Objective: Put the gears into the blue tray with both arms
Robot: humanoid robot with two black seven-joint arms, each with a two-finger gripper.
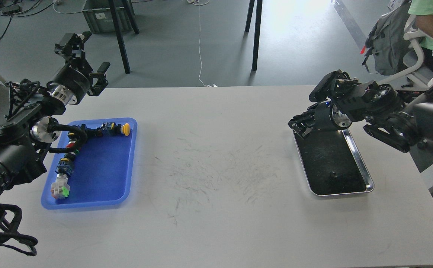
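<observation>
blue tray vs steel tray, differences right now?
The blue tray is bright blue plastic; the steel tray is shiny metal with a black inside. The blue tray holds colourful push-button switches; the steel tray shows only a tiny dark speck. Both are shallow, rectangular, on the white table.

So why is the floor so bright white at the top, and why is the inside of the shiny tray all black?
Head view: daylight glares off the floor at the top, washing it out. Head view: the steel tray has a dark inside with a bright glinting rim, so small dark things in it are hard to make out. Head view: the table is evenly lit, with soft shadows.
</observation>
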